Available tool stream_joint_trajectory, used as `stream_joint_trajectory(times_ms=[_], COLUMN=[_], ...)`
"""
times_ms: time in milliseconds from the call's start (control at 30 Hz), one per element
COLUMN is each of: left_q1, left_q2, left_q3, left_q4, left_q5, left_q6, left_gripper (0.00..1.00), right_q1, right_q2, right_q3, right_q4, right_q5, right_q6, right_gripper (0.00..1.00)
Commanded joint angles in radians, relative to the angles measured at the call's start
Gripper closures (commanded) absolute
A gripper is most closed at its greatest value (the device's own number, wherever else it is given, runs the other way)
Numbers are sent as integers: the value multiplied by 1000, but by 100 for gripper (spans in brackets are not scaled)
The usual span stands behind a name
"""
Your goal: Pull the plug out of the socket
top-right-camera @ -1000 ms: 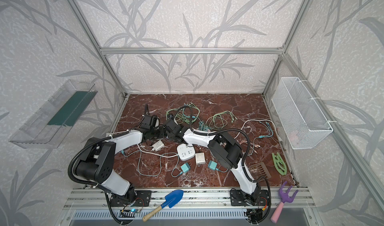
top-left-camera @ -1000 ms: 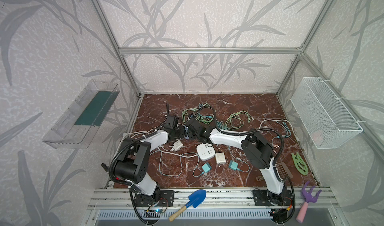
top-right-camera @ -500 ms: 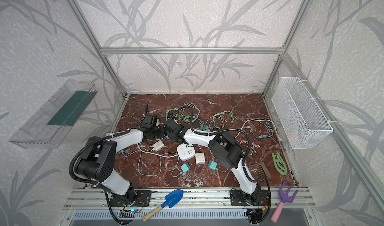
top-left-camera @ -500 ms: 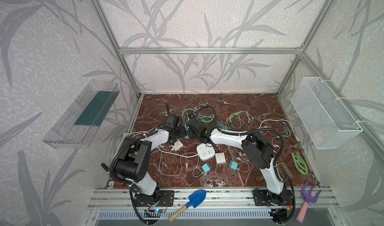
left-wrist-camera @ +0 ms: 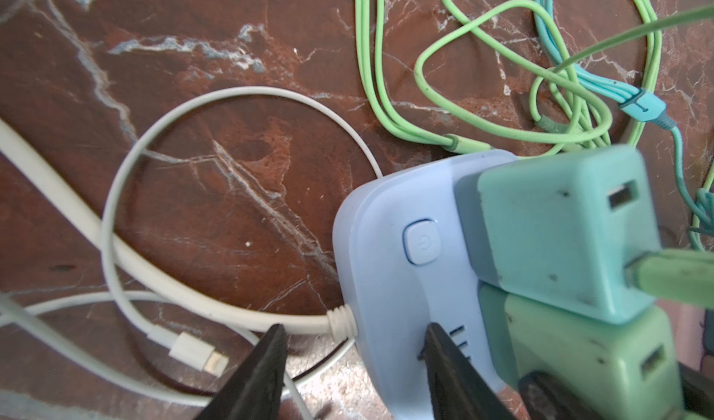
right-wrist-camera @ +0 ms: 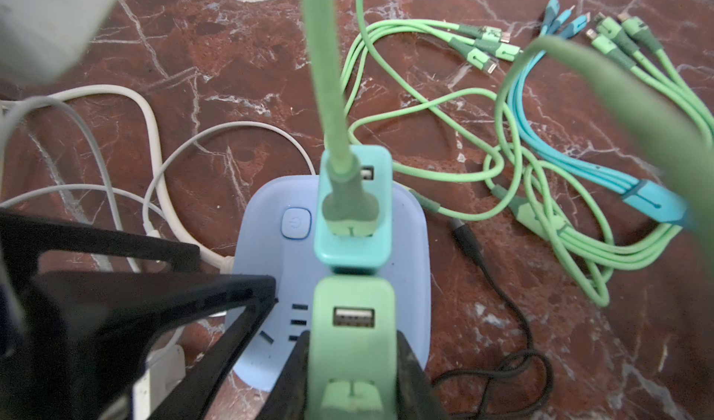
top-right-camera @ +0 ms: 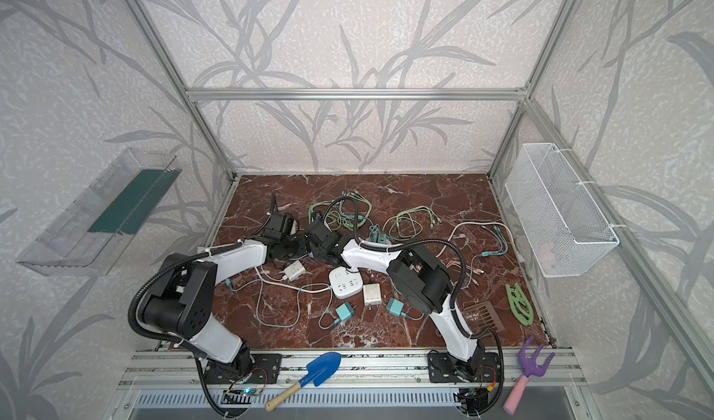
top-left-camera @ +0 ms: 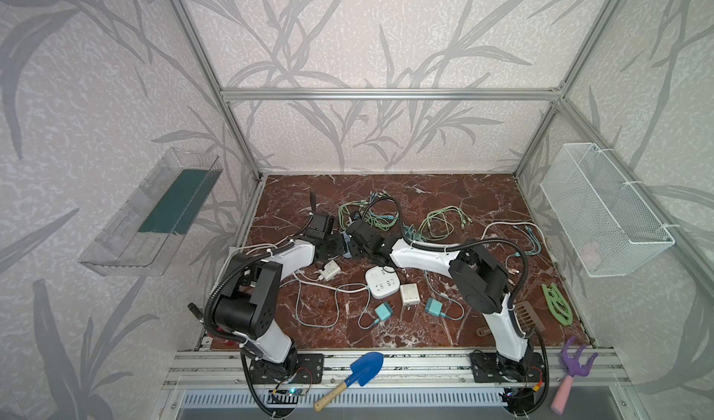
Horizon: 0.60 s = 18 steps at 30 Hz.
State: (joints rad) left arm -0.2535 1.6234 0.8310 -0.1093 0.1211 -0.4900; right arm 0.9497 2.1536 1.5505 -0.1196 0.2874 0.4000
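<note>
As the two arms meet over the blue socket (left-wrist-camera: 380, 283), the right pincer (right-wrist-camera: 352, 344) is pressed tight on the green plug (right-wrist-camera: 353, 294), one black finger on each flank. That plug sits seated in the socket's face, at the end nearest the right arm. Touching it edge to edge, the teal plug (right-wrist-camera: 384, 221) is seated in the socket too, with a thick green cable (right-wrist-camera: 320, 70) rising from its back. Over to the left pincer (left-wrist-camera: 354, 326): it is spread, one tip on the socket's face by the slots, the other just off the socket's edge, beside the ribbed collar where the white cord (left-wrist-camera: 232, 313) runs in. The socket's corner lies between the fingers, and whether either one squeezes it cannot be told. The power button (left-wrist-camera: 422, 241) shows on the socket's face, next to the teal plug. The socket lies flat on the red marble counter (right-wrist-camera: 232, 32), with a tangle of green and blue charging leads (right-wrist-camera: 535, 213) spilled just beyond it. In both top views a white socket block (top-left-camera: 382, 286) lies apart from it, toward the front rail.
</note>
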Motion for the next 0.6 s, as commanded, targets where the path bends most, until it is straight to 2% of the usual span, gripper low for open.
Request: stream_joint_trajectory(times_ms=[0, 567], left_q1=[7, 7], left_q2=[27, 41], left_q3=[-19, -23], left_q4=[-92, -93], left_q5=[-96, -100], left_q6=[7, 0], left_gripper=[43, 43], right_q1=[11, 12], right_q2=[-45, -72], right_q3=[0, 5], right_q4=[-1, -13], right_q5=[-23, -9], right_q6=[15, 15], right_gripper=[91, 91])
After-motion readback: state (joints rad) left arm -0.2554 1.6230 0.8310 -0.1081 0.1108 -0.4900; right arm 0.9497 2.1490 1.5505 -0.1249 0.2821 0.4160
